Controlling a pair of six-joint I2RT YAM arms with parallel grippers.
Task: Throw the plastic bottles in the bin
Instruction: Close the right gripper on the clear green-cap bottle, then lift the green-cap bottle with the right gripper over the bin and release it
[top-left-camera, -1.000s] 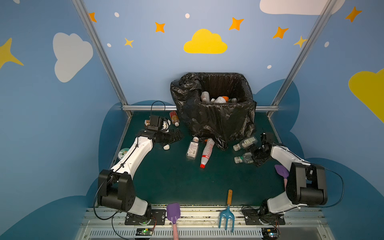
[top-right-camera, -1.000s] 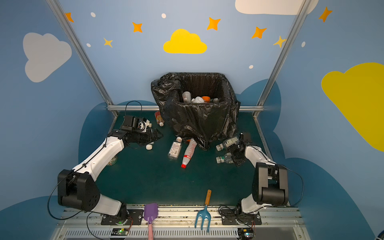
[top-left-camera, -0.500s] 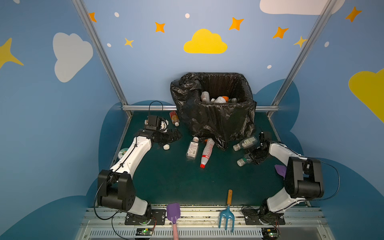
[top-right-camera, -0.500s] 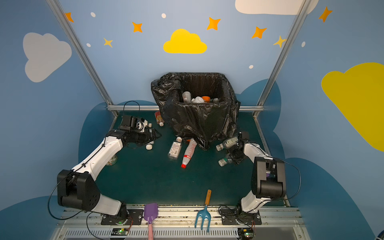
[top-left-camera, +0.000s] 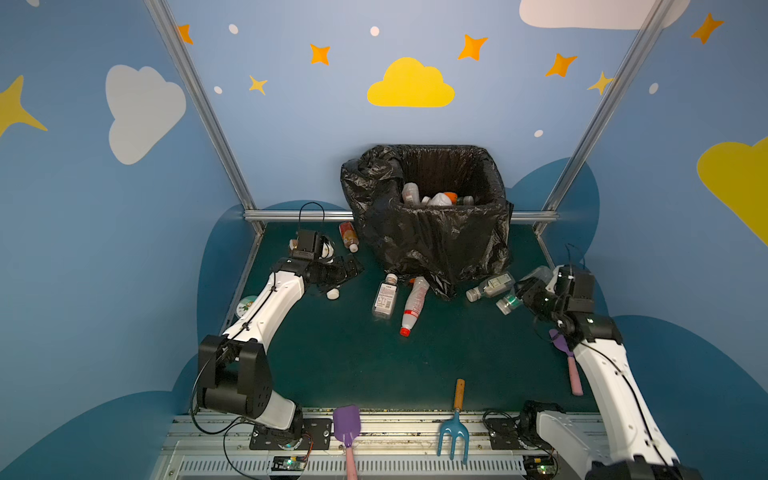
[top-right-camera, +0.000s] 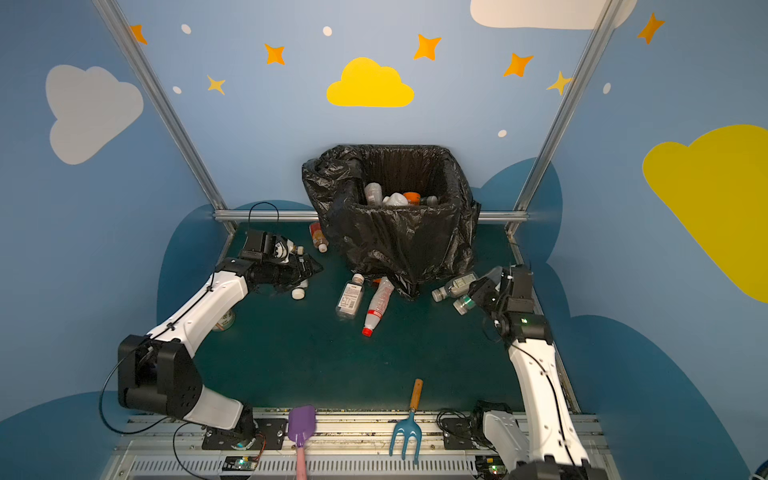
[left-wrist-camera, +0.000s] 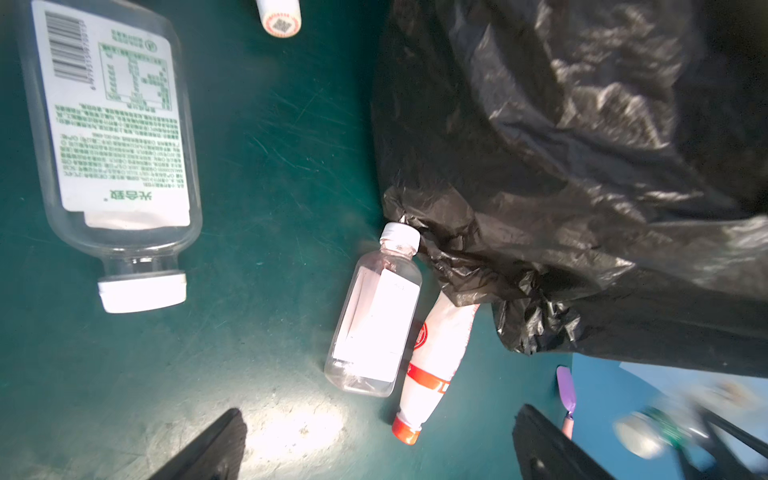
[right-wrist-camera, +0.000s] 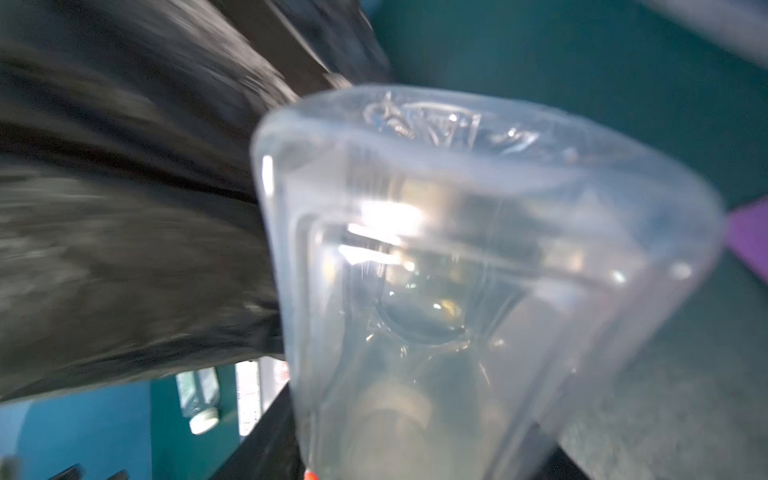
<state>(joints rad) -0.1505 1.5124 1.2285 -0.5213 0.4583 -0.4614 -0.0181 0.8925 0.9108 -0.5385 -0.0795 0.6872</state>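
The right fingers (top-left-camera: 527, 293) pinch a clear bottle (right-wrist-camera: 478, 270) across its body, beside the bin (top-left-camera: 436, 237), at its right front corner. The left fingers (left-wrist-camera: 216, 449) stand spread wide, empty. A white-labelled bottle (left-wrist-camera: 374, 324) and a red-banded bottle (left-wrist-camera: 436, 361) lie ahead on the table (left-wrist-camera: 270, 187), touching the bin's bag.

Your dark green tabletop (top-left-camera: 332, 365) bears a black-bagged square bin (top-left-camera: 432, 241); before it lie 2: a clear white-capped plastic bottle (top-left-camera: 384, 297) beside a white red-capped plastic bottle (top-left-camera: 413, 303).

Left hand (top-left-camera: 350, 267) wide — right hand (top-left-camera: 523, 296) clamped
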